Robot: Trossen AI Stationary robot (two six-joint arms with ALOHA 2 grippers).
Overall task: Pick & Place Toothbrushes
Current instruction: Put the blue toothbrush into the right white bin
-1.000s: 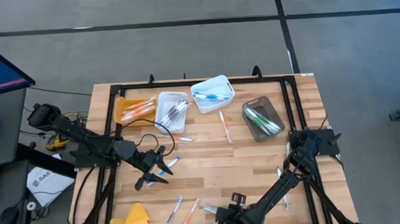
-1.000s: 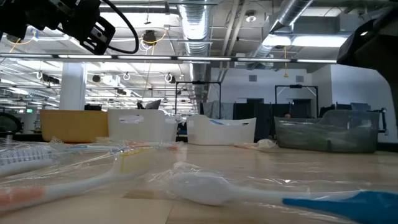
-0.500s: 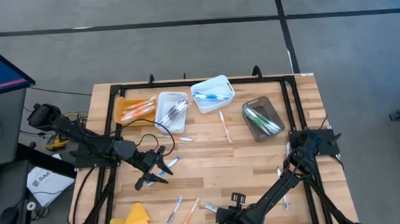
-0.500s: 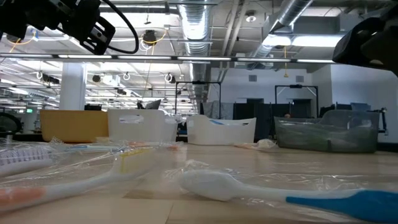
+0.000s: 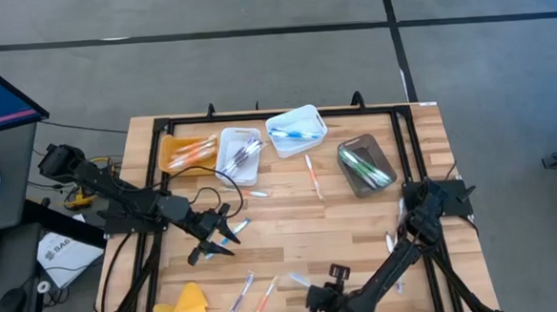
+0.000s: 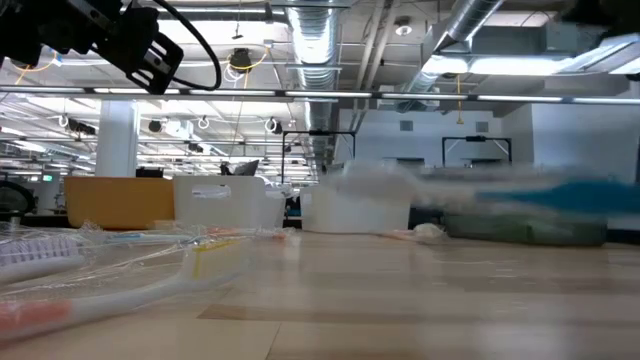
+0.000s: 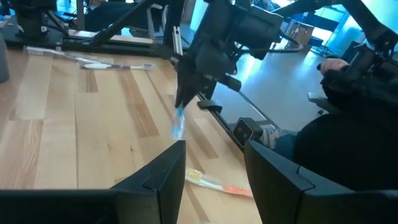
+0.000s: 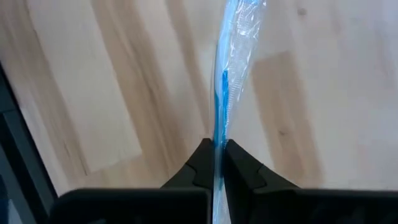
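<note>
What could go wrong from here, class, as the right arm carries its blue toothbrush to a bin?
1. The right gripper pinches the blue toothbrush at one end, over its loose clear wrapper, so it may swing or slip out.
2. The left gripper hovers mid-table between it and the bins, so the arms may cross.

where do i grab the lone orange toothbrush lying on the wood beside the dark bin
Take the orange toothbrush at mid-handle, coming straight down from above with the fingers across its thin width. It lies flat on the table with bare wood on both long sides, so the fingers should fit either side.
</note>
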